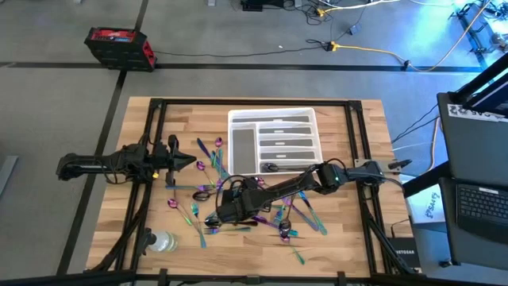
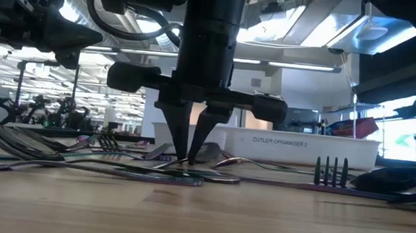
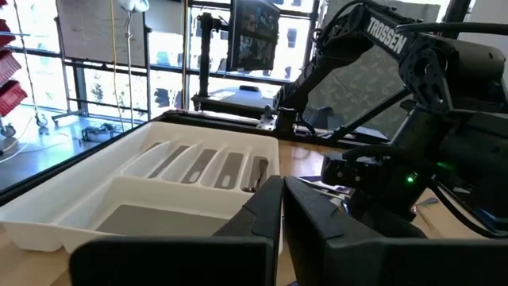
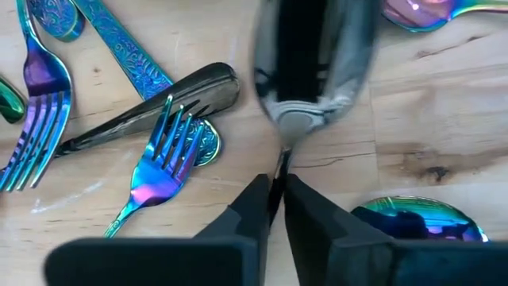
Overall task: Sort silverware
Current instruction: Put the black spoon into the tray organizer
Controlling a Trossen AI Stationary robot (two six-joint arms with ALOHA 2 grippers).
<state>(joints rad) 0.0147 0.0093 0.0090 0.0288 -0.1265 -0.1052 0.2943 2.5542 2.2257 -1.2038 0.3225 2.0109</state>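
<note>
The silverware [image 1: 238, 208] is lying scattered over the middle of the wooden surface [image 1: 349, 238], forks, spoons and knives crossing one another between the two arms, with one piece already resting in a slot of the white tray [image 1: 274, 140] behind the pile. In the right wrist view a spoon [image 4: 313, 71] is sitting directly ahead of the right gripper [image 4: 274, 199], its bowl facing up and its thin neck running down between the two dark fingers [image 4: 246, 208], which are pinching together on that neck. A rainbow fork [image 4: 163, 163] is lying just beside it, overlapping a dark knife handle [image 4: 159, 103].

The low view is showing the same gripper standing nearly upright, its tips meeting at the surface among the pieces.

The step in hand looks like the pick: the right gripper is closing on one spoon, which is not yet lifted. The next move is probably calling for a straight rise to clear the neighbouring fork and knife, then a carry back to the tray and a release into a matching slot.

The left gripper [image 3: 282, 208] is waiting at the left side of the surface, raised, facing the tray, its fingers together and holding nothing.
</note>
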